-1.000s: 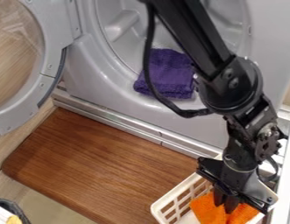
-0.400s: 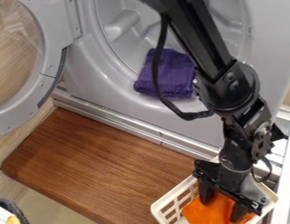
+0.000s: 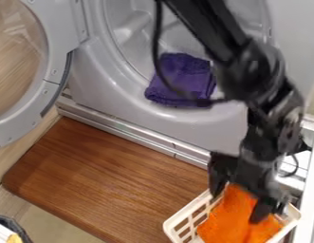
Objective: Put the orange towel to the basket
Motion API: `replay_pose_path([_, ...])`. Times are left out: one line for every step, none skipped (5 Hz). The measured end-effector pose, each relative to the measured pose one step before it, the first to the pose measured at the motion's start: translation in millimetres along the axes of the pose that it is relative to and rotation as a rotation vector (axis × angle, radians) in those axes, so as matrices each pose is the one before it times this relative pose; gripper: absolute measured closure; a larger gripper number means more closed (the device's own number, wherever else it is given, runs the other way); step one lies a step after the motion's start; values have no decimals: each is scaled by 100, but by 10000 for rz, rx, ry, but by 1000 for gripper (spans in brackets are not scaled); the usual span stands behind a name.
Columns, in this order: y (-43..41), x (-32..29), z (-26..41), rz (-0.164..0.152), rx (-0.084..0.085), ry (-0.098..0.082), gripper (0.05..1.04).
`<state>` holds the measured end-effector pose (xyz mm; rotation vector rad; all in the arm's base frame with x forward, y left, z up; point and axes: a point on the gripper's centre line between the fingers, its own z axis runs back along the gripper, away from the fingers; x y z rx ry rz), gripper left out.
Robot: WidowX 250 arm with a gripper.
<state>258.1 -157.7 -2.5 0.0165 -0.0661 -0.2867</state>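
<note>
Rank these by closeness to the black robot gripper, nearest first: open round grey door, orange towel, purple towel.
1. Orange towel: in the white basket, below the gripper.
2. Purple towel: upper middle.
3. Open round grey door: far left.

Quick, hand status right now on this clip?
Hand: open, fingers spread apart above the orange towel, which lies in the basket; holding nothing.
</note>
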Motion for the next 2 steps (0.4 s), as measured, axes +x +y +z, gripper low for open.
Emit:
replay_pose_path([708,543,3618,-195,28,-563,81])
replay_pose_path([630,278,2415,-110,-33,-424,83])
